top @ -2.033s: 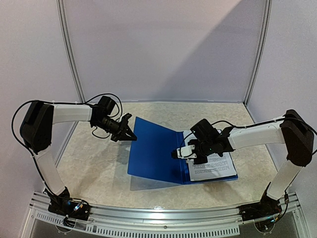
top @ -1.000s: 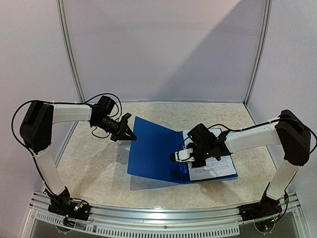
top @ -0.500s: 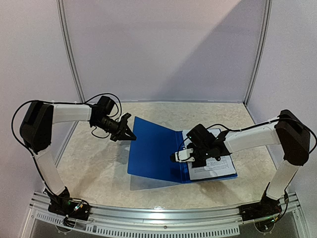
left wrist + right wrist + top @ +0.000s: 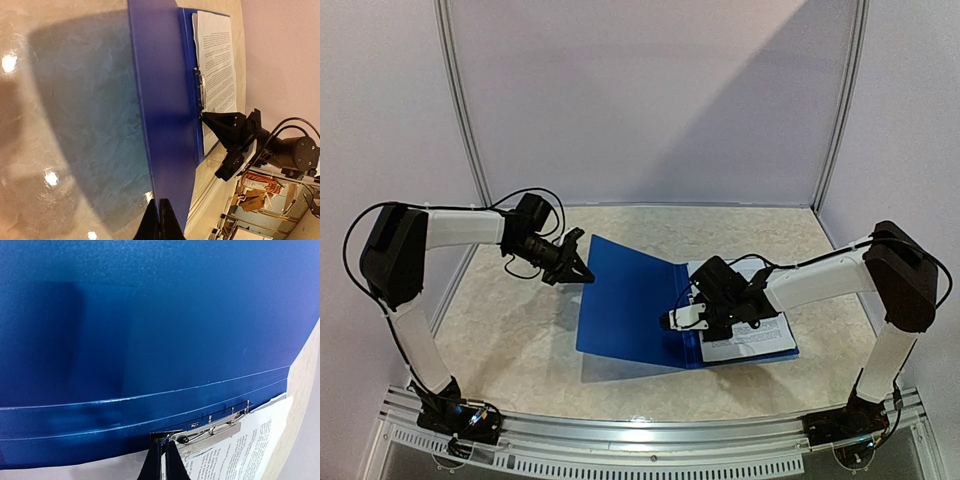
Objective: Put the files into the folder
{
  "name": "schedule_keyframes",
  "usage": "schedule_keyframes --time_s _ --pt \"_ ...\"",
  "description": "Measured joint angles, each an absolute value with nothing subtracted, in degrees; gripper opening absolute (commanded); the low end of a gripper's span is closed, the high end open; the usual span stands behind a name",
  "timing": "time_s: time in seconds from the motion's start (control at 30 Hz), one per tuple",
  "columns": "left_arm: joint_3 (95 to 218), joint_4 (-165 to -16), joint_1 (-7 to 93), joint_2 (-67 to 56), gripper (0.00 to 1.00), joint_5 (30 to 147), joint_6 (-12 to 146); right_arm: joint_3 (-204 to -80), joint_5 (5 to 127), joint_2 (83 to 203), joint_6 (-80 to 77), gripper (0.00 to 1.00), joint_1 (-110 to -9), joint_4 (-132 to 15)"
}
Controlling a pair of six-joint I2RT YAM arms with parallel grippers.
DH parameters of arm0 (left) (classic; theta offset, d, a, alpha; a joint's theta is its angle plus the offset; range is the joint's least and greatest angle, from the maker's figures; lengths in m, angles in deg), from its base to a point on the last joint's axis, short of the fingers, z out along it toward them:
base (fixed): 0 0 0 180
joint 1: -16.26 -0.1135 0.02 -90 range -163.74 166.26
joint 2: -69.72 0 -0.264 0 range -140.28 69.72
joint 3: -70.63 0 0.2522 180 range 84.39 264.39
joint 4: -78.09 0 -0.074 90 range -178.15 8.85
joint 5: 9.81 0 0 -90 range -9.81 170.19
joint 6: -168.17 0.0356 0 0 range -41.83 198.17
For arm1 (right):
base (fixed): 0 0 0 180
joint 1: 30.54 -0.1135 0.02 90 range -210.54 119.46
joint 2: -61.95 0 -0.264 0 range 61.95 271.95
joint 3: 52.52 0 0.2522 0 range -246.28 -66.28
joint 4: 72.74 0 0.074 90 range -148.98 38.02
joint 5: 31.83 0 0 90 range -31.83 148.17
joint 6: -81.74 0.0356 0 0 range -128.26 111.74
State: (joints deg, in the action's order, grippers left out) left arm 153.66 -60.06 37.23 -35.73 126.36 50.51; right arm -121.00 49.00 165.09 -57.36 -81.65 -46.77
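Folder [image 4: 630, 300] lay open on the marbled surface [image 4: 510, 330], its right half flat and its left cover tilted up off the stone. Left pincer [image 4: 582, 270] was clamped on the left edge of that cover. In the left wrist view its 2 fingers [image 4: 161, 222] met tight on the blue edge, and the raised sheet of plastic ran away from them toward the spine.

The files [image 4: 765, 335], white pages of dense black print, rested on the right half of the folder, inside its outline, with their left edge tucked at the spine. A metal clip [image 4: 215, 429] ran along that spine and lay over the margin of the top page.

Right pincer [image 4: 667, 321] sat low over the spine at the near end of the clip, between the raised cover and the pages. In the right wrist view its fingers [image 4: 152, 462] were drawn together with hardly a gap, tips right at the clip's end. Whether they nipped any metal or paper between them could not be told. Behind the tips the glossy blue inner face of the cover filled most of that view.
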Motion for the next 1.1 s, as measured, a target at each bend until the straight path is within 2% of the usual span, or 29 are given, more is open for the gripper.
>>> schedule_keyframes --time_s 0.6,0.83,1.1 --pt "153.7 -60.1 37.6 -35.7 0.00 126.1 50.5 -121.1 47.7 165.5 -55.5 0.00 -82.7 -47.7" --pt "153.8 -60.9 37.5 -35.7 0.00 125.6 50.5 -124.5 42.2 169.5 -56.4 0.00 -83.8 -47.1" --pt "153.9 -60.9 37.5 -35.7 0.00 125.6 50.5 -123.7 42.6 167.6 -56.3 0.00 -83.9 -47.5"
